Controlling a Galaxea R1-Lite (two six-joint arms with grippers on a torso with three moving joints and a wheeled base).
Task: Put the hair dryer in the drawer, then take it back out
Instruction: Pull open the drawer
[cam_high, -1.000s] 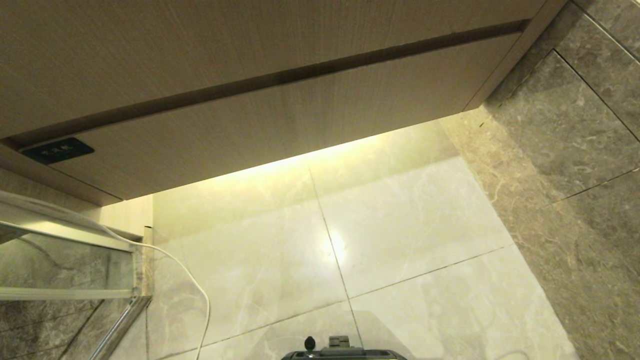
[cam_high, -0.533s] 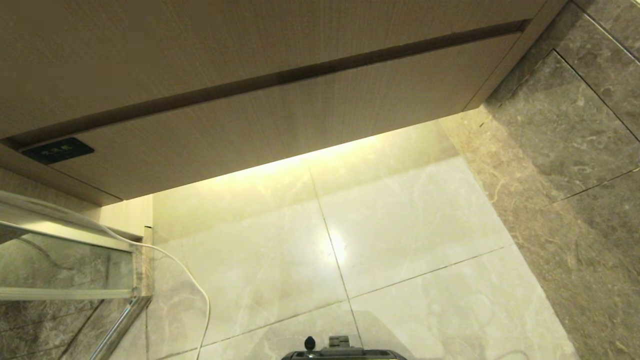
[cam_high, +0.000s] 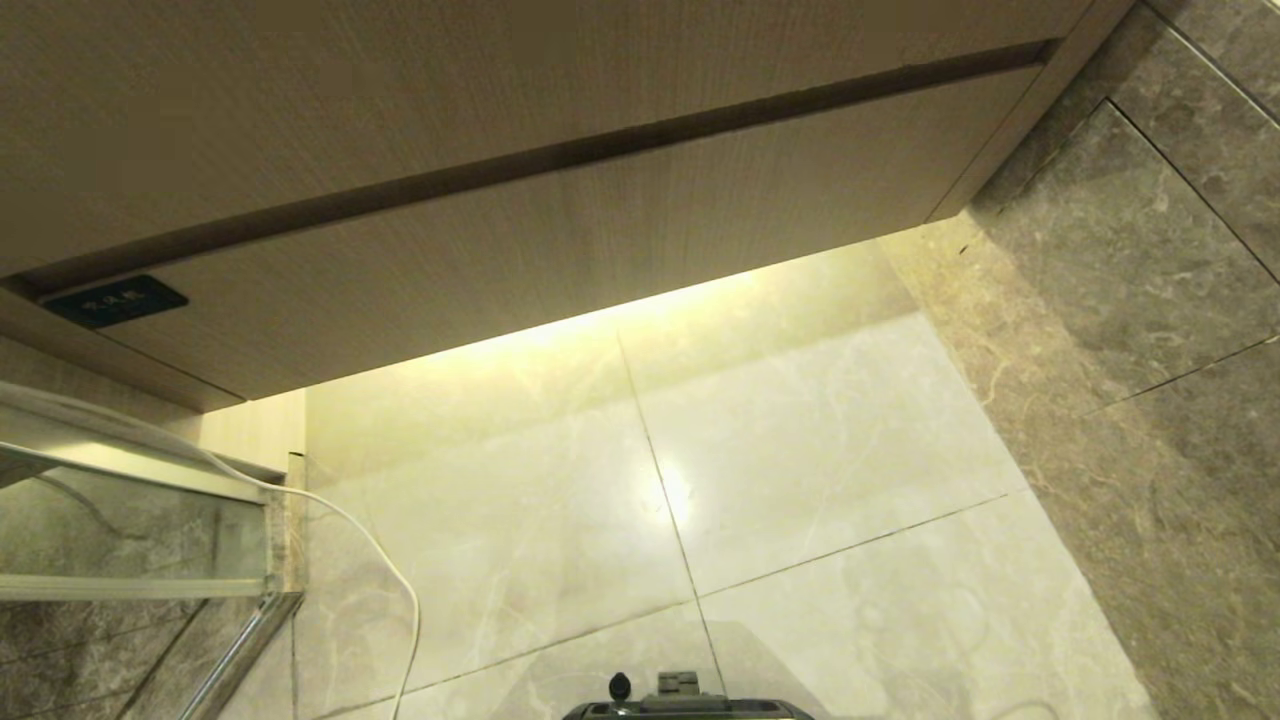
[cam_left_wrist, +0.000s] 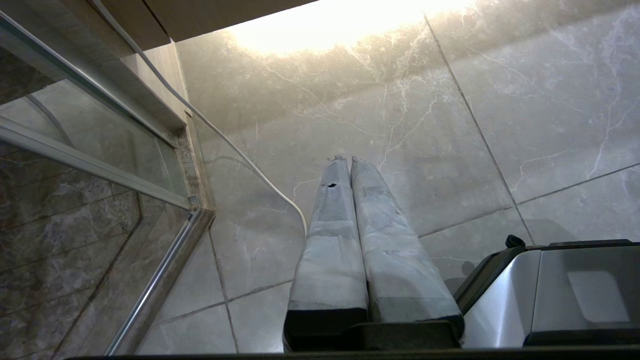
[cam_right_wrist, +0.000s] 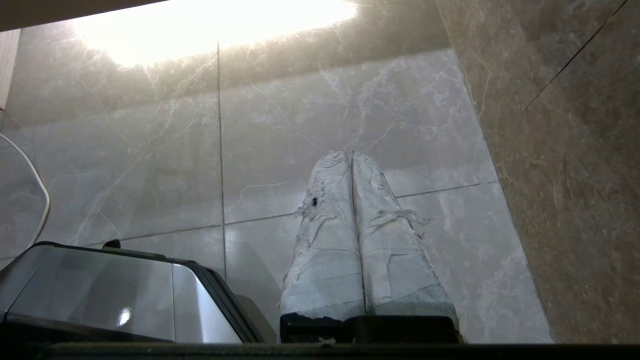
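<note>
The wood-grain drawer (cam_high: 560, 250), flat-fronted with a dark label plate (cam_high: 115, 301), sits closed above glossy marble tiles (cam_high: 800, 450). Your left gripper (cam_left_wrist: 348, 161) and right gripper (cam_right_wrist: 351, 155) hang pressed together, empty. No hair dryer shows. You risk snagging the slack white cord (cam_high: 390, 570).

Both arms hang low, outside the head view. The left tool (cam_left_wrist: 348, 161) slants forward and down, its taped fingers (cam_left_wrist: 330, 235) pressed together, empty. The right tool (cam_right_wrist: 351, 155) likewise slants forward and down, fingers (cam_right_wrist: 385, 240) closed, empty.
</note>
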